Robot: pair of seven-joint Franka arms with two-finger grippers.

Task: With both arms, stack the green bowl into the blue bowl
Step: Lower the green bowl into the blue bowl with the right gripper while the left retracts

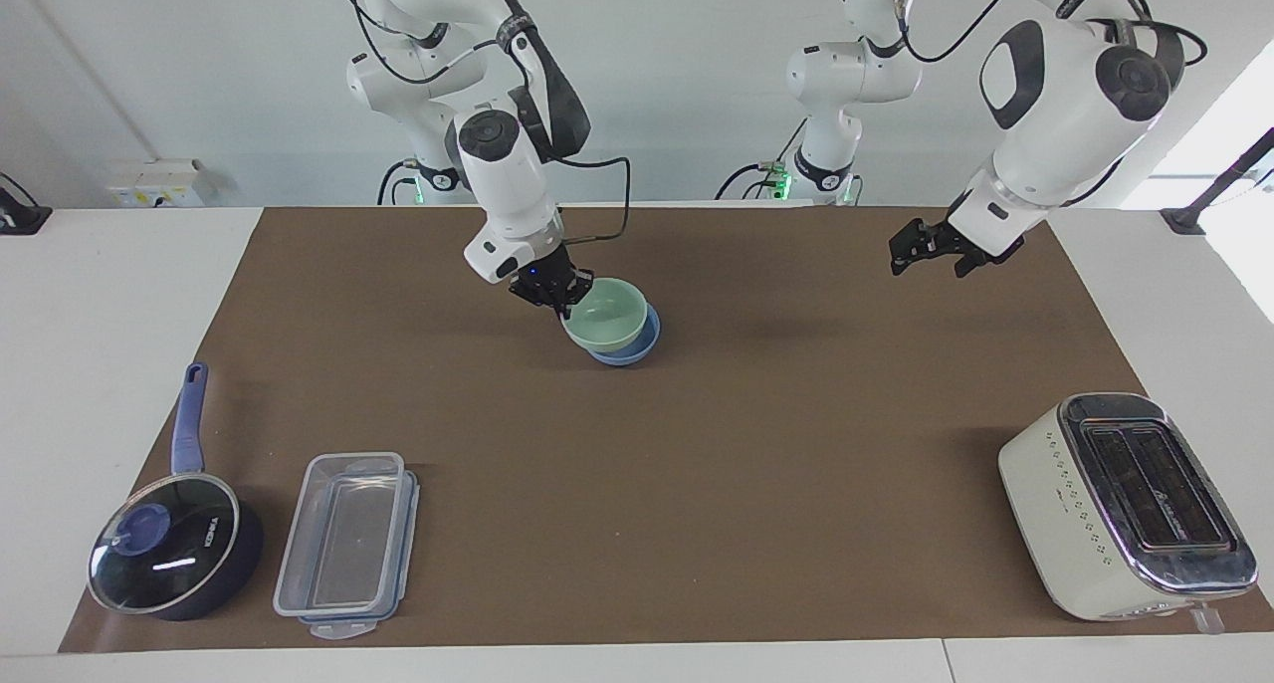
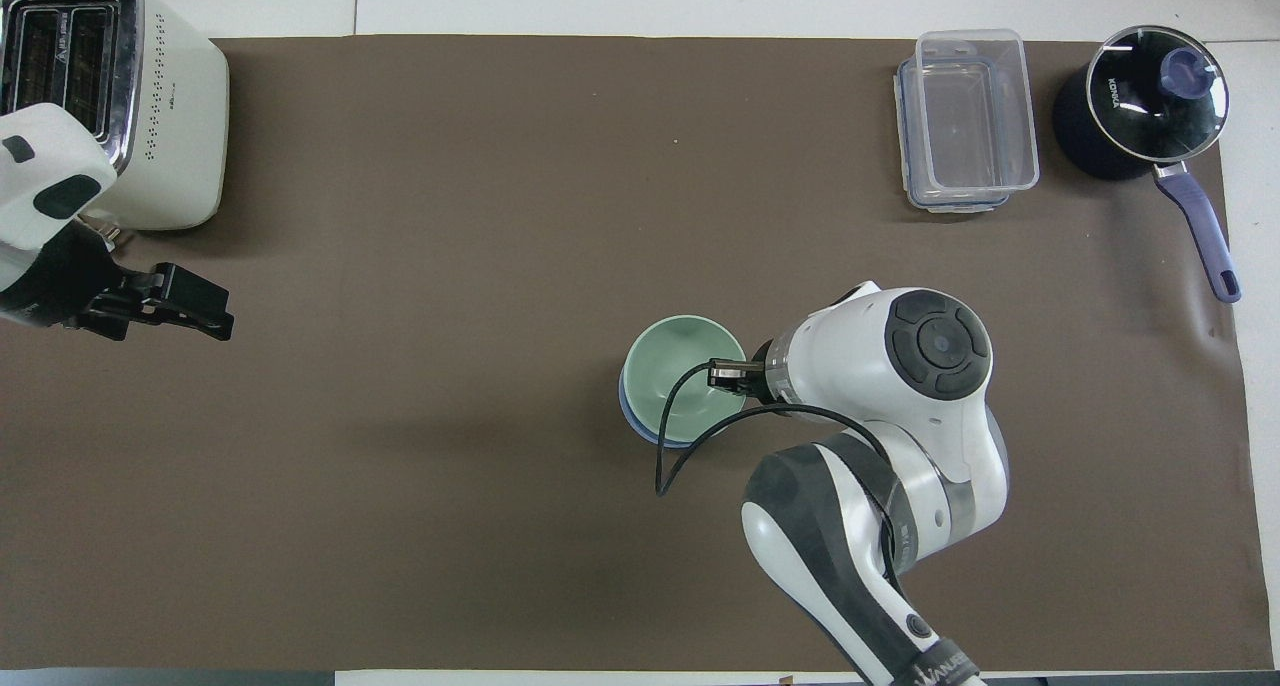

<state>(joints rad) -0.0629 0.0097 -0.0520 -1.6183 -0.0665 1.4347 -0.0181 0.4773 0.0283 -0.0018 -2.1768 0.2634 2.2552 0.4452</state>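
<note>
Brown-matted counter [image 1: 697,484], two bowls mid-stack.
Right jaws pinching green bowl [image 1: 605,327] rim over blue bowl [image 1: 637,349]; left jaws wide, raised, empty.

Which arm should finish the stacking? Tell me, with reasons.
Right. The right gripper is shut on the green bowl, tilted low over the blue bowl. The left gripper hangs open near the toaster's end.
</note>
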